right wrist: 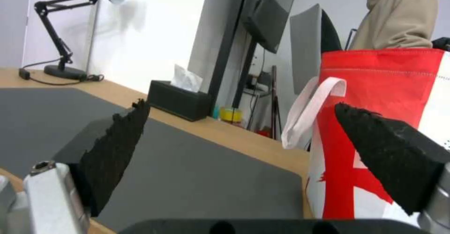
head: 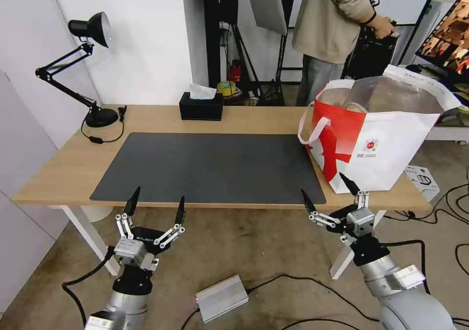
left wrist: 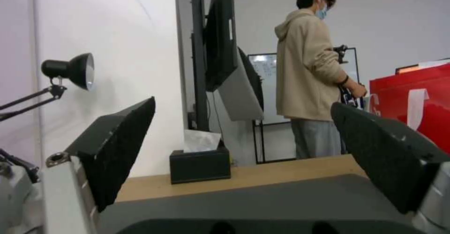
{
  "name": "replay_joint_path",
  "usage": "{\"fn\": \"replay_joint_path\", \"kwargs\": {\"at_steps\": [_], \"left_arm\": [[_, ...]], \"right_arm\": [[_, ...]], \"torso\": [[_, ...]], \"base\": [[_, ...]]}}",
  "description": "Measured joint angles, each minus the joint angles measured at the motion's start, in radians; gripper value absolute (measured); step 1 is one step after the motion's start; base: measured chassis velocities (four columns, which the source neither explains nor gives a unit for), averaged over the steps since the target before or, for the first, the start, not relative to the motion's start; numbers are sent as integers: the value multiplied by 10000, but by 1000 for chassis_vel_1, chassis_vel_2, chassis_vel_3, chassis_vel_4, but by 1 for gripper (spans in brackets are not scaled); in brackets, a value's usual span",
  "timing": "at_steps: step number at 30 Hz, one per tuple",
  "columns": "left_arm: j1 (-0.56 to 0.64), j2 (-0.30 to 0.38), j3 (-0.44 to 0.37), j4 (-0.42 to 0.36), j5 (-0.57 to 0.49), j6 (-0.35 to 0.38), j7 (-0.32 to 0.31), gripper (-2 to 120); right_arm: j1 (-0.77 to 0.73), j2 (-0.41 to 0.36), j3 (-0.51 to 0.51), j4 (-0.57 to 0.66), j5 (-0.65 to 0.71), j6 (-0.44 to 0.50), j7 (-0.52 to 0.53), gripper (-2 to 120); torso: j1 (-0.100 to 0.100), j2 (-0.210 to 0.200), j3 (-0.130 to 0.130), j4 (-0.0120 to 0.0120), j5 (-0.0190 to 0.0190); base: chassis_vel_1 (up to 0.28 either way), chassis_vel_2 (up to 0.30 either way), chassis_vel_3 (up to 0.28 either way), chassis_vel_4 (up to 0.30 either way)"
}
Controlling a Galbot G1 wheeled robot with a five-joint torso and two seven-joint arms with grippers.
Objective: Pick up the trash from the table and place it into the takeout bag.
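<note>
The takeout bag (head: 386,149), white and red with white handles and foil lining, stands upright on the right end of the table (head: 63,169), beside the dark grey mat (head: 210,166). A beige curved rim (head: 356,107) shows inside its mouth; the rest of the trash is hidden. My left gripper (head: 159,195) hangs open in front of the table's near edge, left of centre. My right gripper (head: 322,183) is open too, just before the near edge and close to the bag's lower front corner. In the wrist views both grippers (left wrist: 244,103) (right wrist: 241,103) hold nothing, and the bag (right wrist: 375,86) is close to the right one.
A black tissue box (head: 201,106) and a black desk lamp (head: 93,66) stand along the table's far edge. A person stands behind the table, touching nothing on it. On the floor lie a silver box (head: 222,298), cables and a white carton (head: 422,176).
</note>
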Motion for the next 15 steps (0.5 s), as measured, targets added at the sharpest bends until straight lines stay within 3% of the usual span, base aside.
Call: {"fn": "replay_joint_path", "kwargs": {"at_steps": [15], "left_arm": [[-77,6,0,105,151,-66,-88,100]], "right_arm": [[0,0,-1,0,0,0,0,100]], "torso": [[0,0,0,0,0]], "base": [[0,0,0,0]]}}
